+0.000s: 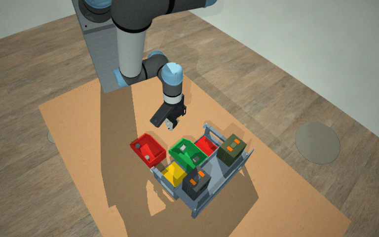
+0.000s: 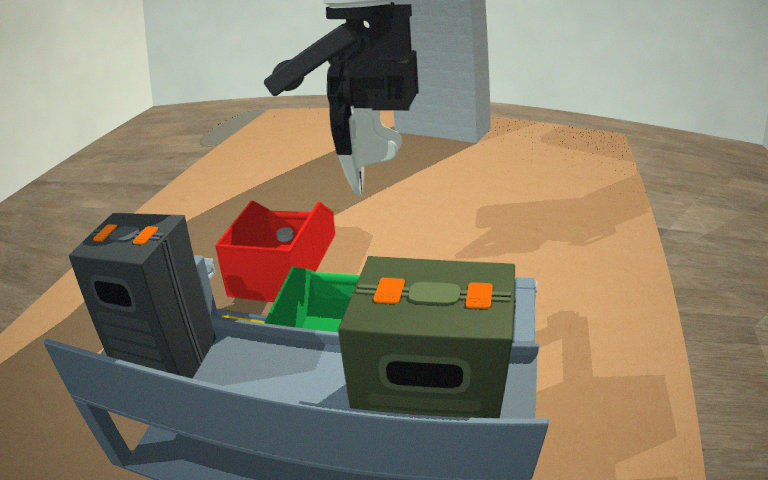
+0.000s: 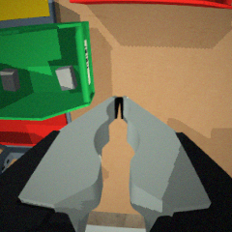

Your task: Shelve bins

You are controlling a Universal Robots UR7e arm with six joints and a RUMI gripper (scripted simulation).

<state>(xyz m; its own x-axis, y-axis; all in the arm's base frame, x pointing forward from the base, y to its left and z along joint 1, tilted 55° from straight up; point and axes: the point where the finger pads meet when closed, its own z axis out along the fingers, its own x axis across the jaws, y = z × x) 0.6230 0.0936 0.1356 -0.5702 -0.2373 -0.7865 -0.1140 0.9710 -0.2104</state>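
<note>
The green bin [image 1: 173, 153] [image 2: 325, 314] [image 3: 29, 99], holding a light and a dark grey block, sits at the middle of the shelf [image 1: 216, 178] [image 2: 277, 359]. It lies between the yellow mark [image 1: 173, 174] [image 3: 24, 12] and the red mark [image 1: 205, 145] [image 3: 29, 132]. Its outer end appears to reach out past the front lip; the mark beneath is hidden. The red bin [image 1: 158, 160] [image 2: 254, 271] [image 3: 193, 2] stands on the table in front of the shelf's yellow end, with grey round parts inside. My gripper [image 1: 170, 129] [image 2: 359, 193] [image 3: 119, 98] is shut and empty, above the table in front of the shelf.
An olive case [image 1: 231, 150] [image 2: 424, 339] stands on the upper board near the red end. A dark grey case [image 1: 195, 184] [image 2: 130, 294] stands on it near the yellow end. Side frames bound both shelf ends.
</note>
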